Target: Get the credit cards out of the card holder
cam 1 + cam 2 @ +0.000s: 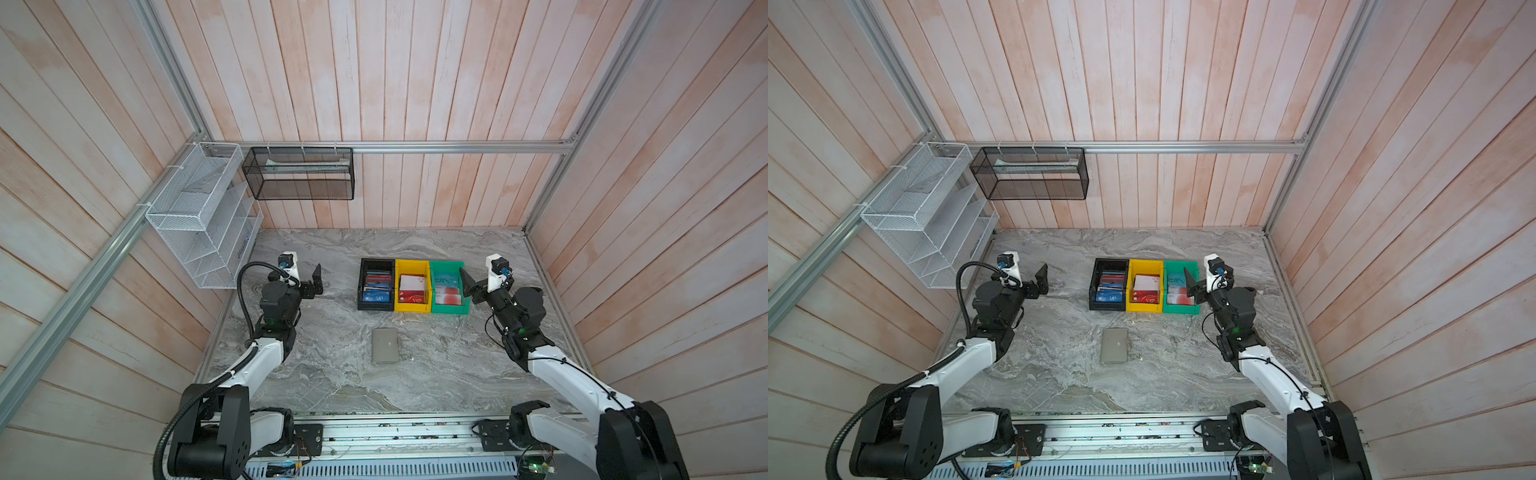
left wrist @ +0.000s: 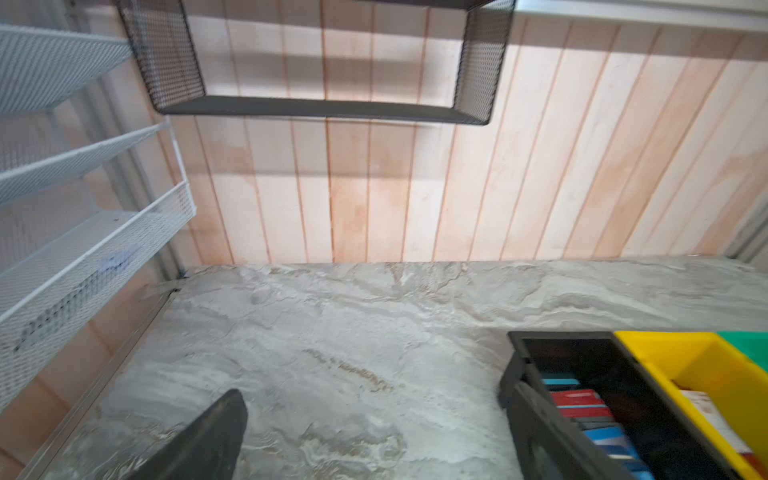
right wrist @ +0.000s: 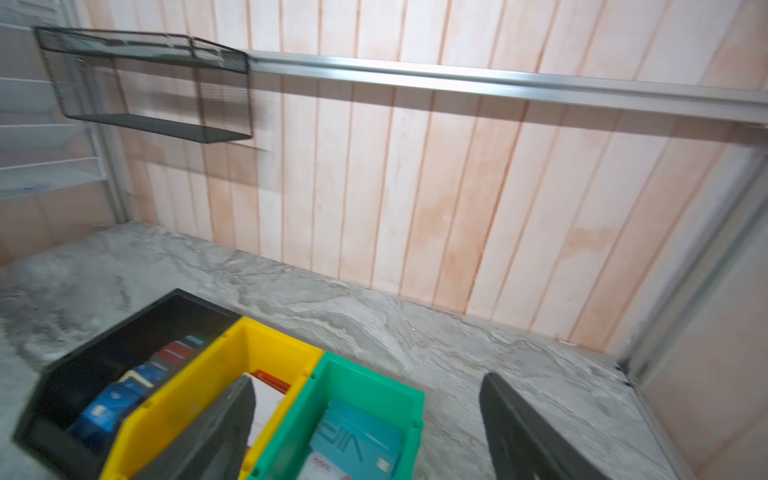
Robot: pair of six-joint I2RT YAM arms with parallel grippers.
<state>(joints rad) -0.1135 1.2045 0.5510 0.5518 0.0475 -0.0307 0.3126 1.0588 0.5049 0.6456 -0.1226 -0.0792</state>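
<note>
the card holder (image 1: pixel 385 345) lies flat and shut on the marbled table (image 1: pixel 316 374), out in the open in front of the row of bins, probably so that either arm can reach it from its own side. neither arm touches it, and the closed cover hides whether any cards are inside. the black bin (image 1: pixel 360 286), the yellow bin (image 1: pixel 411 265) and the green bin (image 1: pixel 444 266) stand wall to wall toward the back, which looks like a set of sorted drop places kept clear of the working space. the left gripper (image 1: pixel 318 281) hangs over bare table, left of the black bin and well apart from the holder, its fingers spread wide and empty; its wrist view catches only one finger. the right gripper (image 3: pixel 368 384) hovers near the green bin with its fingers wide and nothing between them, a pose that would suit a pause there. counted, there are one card holder, three bins, two grippers and two wall baskets, a white wire rack (image 1: pixel 195 216) and a black mesh basket (image 1: pixel 299 172). the black bin holds a stack too overlapped to count, with a blue vip card (image 1: pixel 377 296) in front. the yellow bin shows at least two, a plain white card (image 1: pixel 411 283) and a red vip card (image 1: pixel 412 297). the green bin shows two, a teal vip card (image 3: pixel 357 440) and a white card with red circles (image 1: pixel 448 298).
</note>
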